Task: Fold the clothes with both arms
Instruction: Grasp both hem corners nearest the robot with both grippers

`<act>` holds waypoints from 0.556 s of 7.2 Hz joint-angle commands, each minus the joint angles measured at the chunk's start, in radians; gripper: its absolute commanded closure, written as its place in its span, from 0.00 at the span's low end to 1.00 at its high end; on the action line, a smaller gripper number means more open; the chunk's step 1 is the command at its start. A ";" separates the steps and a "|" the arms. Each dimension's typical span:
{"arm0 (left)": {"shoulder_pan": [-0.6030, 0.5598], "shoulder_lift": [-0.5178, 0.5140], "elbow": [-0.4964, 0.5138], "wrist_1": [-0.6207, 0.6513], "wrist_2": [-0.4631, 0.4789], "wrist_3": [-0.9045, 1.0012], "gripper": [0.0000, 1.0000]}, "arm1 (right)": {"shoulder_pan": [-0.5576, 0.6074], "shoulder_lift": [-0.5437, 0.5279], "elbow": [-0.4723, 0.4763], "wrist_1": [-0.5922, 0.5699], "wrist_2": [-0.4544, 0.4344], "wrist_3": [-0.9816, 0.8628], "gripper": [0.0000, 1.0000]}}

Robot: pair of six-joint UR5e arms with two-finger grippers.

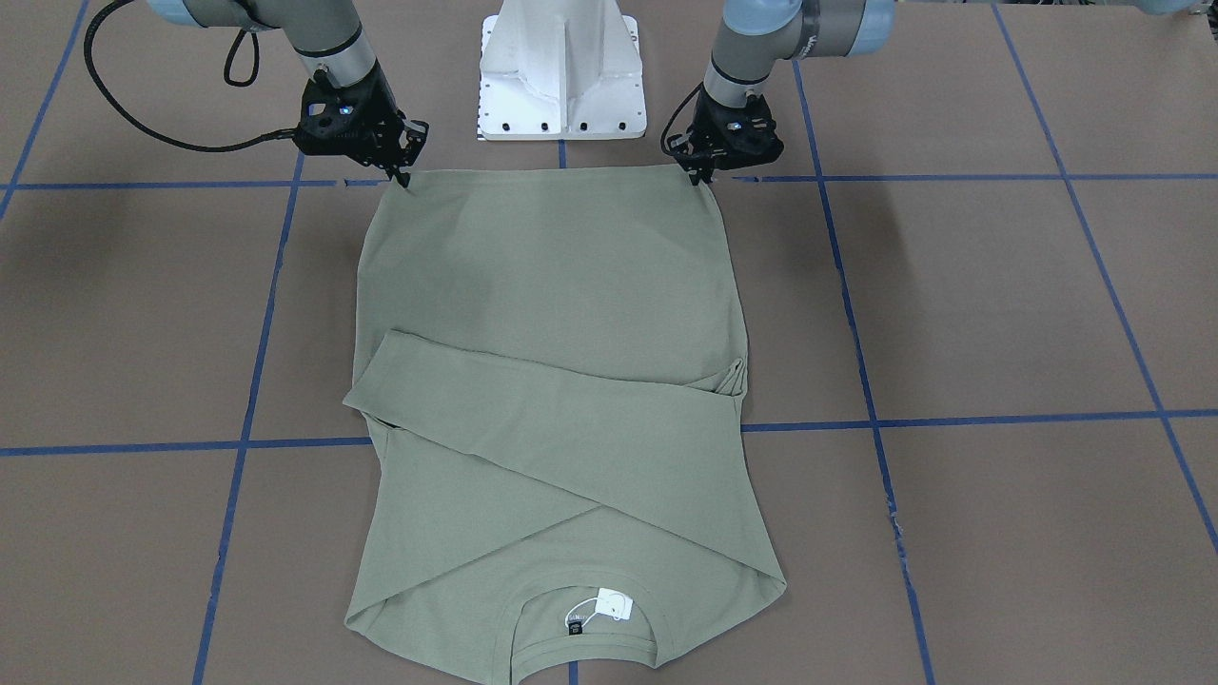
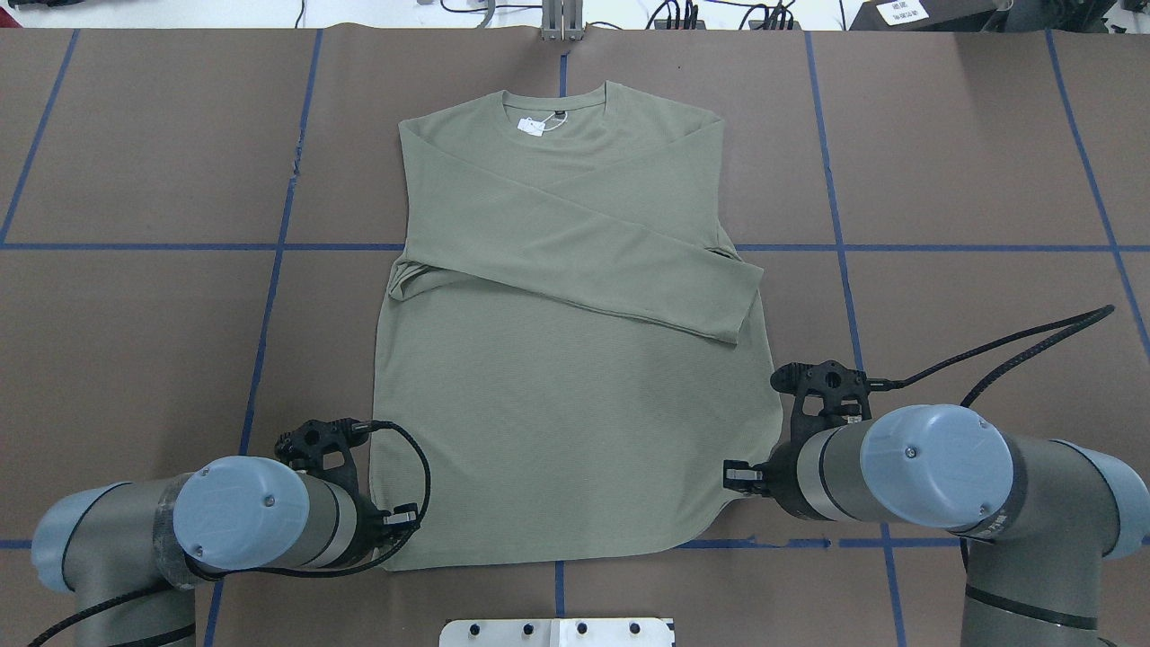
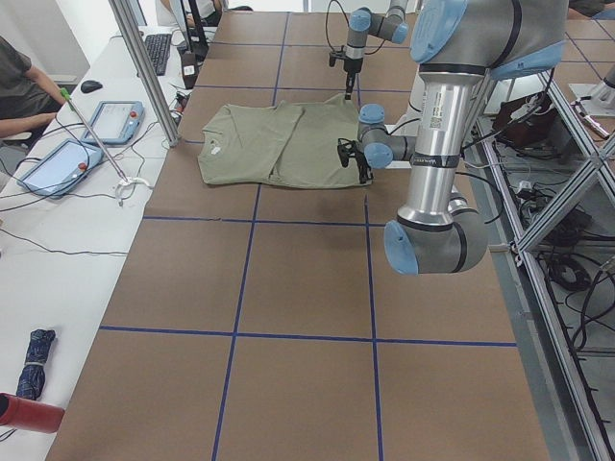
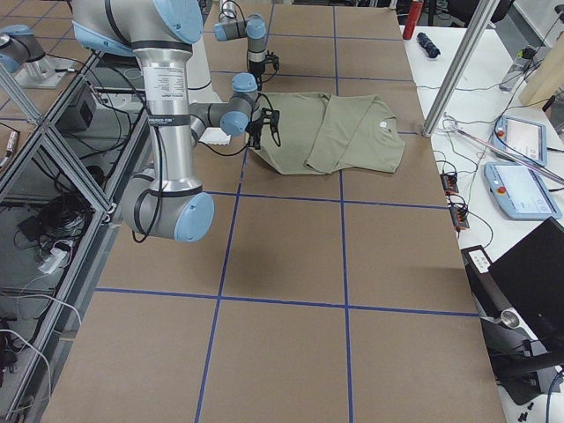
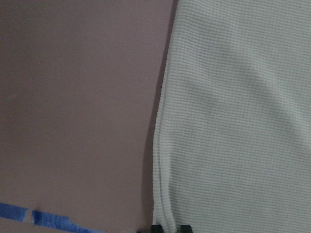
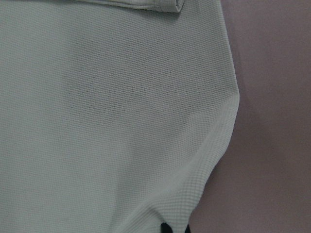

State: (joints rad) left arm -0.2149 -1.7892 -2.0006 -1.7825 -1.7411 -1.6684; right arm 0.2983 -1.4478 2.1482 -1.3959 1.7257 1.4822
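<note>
The sage-green long-sleeved shirt (image 1: 552, 285) (image 2: 557, 395) lies flat on the brown table, both sleeves crossed over the chest. Its collar, with a white tag (image 1: 614, 604), points away from the robot. My left gripper (image 1: 702, 177) sits at one corner of the near hem. In the left wrist view its black tips (image 5: 170, 228) close on the hem edge of the shirt (image 5: 243, 121). My right gripper (image 1: 403, 177) is at the other hem corner. In the right wrist view the shirt (image 6: 97, 121) bunches into a ridge that runs into that gripper (image 6: 176, 229).
The white base pedestal (image 1: 561, 76) stands just behind the hem, between the arms. Blue tape lines (image 1: 952, 419) grid the table. Past the collar end, a side bench holds tablets (image 3: 115, 120), a metal post (image 3: 144, 67) rises, and a person (image 3: 19, 86) sits.
</note>
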 commanded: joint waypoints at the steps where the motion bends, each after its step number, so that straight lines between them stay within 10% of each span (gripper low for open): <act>1: 0.005 0.001 -0.003 0.000 0.000 -0.028 1.00 | 0.001 0.000 0.001 0.000 0.003 0.001 1.00; 4: 0.005 0.063 -0.190 0.035 -0.003 -0.042 1.00 | 0.011 -0.026 0.054 -0.002 0.012 0.000 1.00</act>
State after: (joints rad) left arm -0.2110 -1.7695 -2.0856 -1.7721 -1.7425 -1.7064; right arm 0.3027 -1.4548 2.1705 -1.3962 1.7344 1.4826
